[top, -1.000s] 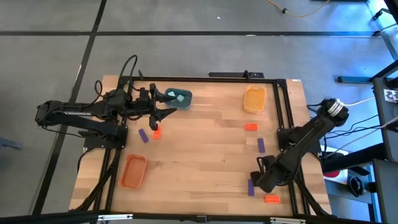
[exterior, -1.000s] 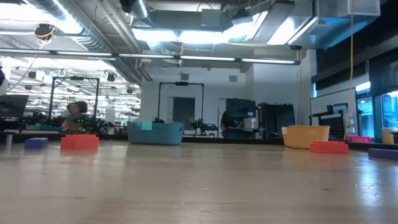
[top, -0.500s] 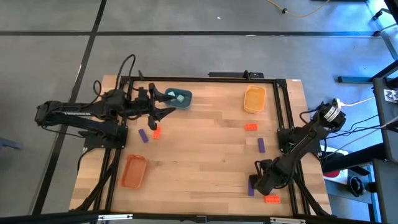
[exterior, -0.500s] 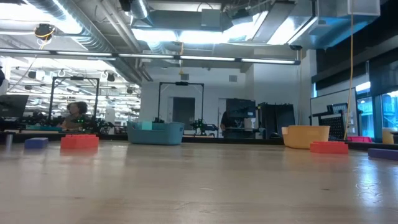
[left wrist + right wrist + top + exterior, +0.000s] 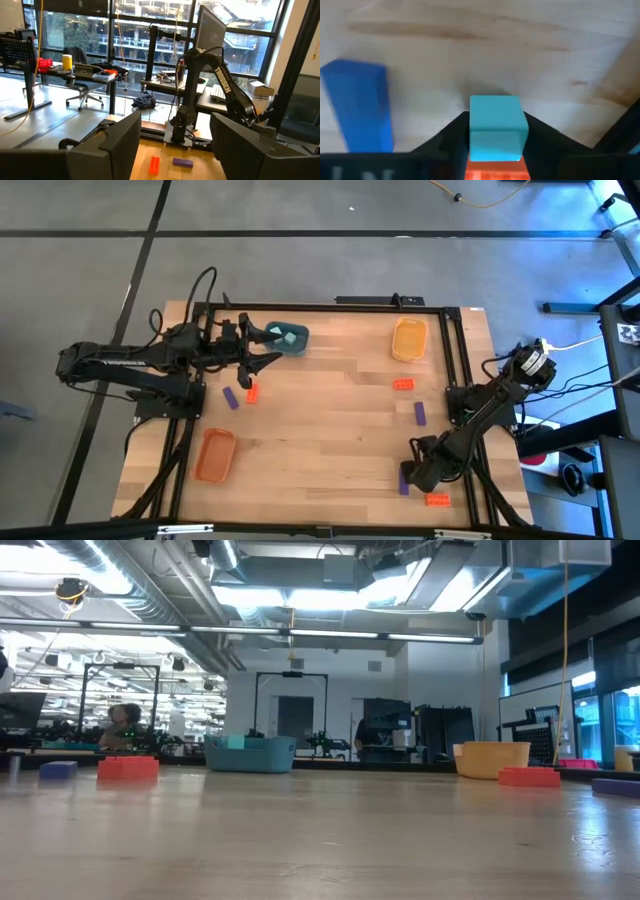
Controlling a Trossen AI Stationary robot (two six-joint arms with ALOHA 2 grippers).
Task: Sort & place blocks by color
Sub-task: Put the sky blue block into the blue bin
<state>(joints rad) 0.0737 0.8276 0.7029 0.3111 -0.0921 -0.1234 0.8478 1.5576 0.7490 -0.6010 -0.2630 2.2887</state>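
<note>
Behind the table (image 5: 150,150), the far arm (image 5: 225,85) reads "TROSSEN".

Big windows (image 5: 150,45), grey floor (image 5: 300,270)

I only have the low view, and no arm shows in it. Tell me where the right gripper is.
Observer: The right gripper is down near the table's right corner, at the bottom of the high view, next to a purple block.
Operator: Report what it is going for.
Observer: A pale teal block sits centred right in front of its wrist camera, on the wood.
Operator: Now give me the left arm.
Observer: The left gripper hovers open beside the blue tray at the table's far left.
</note>
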